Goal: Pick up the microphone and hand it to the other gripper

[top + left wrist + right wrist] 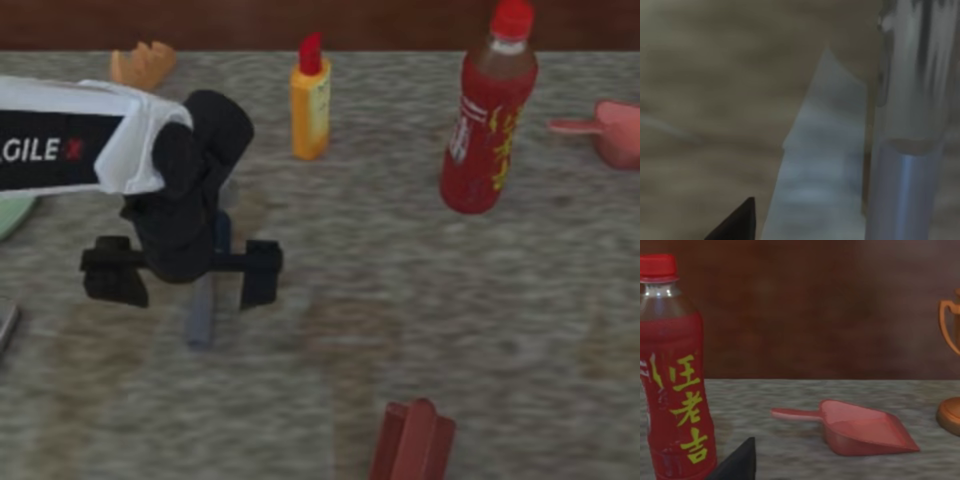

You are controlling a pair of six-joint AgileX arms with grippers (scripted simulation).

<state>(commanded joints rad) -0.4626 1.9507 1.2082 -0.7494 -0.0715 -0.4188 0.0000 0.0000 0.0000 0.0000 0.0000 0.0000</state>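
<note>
The microphone (200,318) lies on the table left of centre. Its grey handle points toward the front edge, and its head is hidden under my left arm. My left gripper (188,272) hangs directly over it, open, with one black finger on each side of the handle and clear of it. In the left wrist view the microphone's handle (905,192) and silver collar fill the right side very close up, beside one dark fingertip (742,222). My right arm is outside the top view. The right wrist view shows one of its fingertips (742,460) set well off to the side, with nothing held.
A red bottle (488,120) stands at the back right, close to my right gripper (675,380). A yellow tube with a red cap (310,100) stands at the back centre. A pink scoop (615,130) lies far right, an orange object (143,63) back left, and a red-brown block (412,440) at the front.
</note>
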